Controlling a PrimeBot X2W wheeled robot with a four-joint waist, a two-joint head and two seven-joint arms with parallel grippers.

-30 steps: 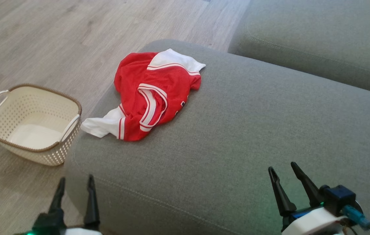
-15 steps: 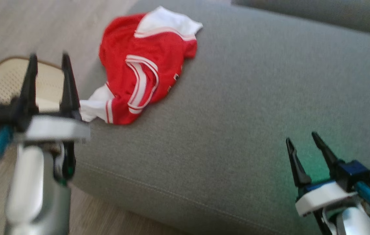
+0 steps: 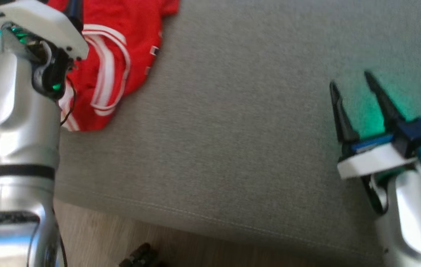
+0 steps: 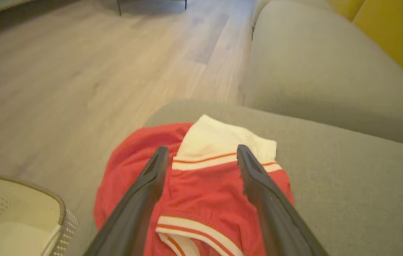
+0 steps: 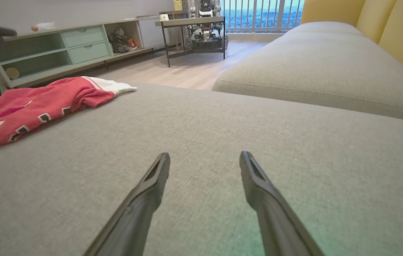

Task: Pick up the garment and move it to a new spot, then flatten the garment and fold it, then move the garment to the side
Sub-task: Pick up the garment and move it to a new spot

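A crumpled red garment (image 3: 121,44) with white sleeves and white stripes lies near the left end of a grey sofa cushion (image 3: 232,129). My left arm (image 3: 13,122) reaches over it. In the left wrist view the left gripper (image 4: 201,153) hovers open above the garment (image 4: 201,195), its fingers framing the white sleeve and nothing between them. My right gripper (image 3: 350,79) stands open over bare cushion far to the right of the garment. In the right wrist view the right gripper (image 5: 204,156) is empty and the garment (image 5: 34,103) lies far off at the left.
A cream perforated basket (image 4: 16,213) stands on the wooden floor (image 4: 80,71) left of the cushion. A second grey cushion (image 4: 322,71) and a yellow backrest (image 4: 400,28) lie beyond. A green shelf unit (image 5: 45,46) and a table (image 5: 194,25) stand across the room.
The head camera has tilted down and closer. My left arm has risen from the bottom edge and reached forward over the garment. The right gripper has come forward a little. Both stay open.
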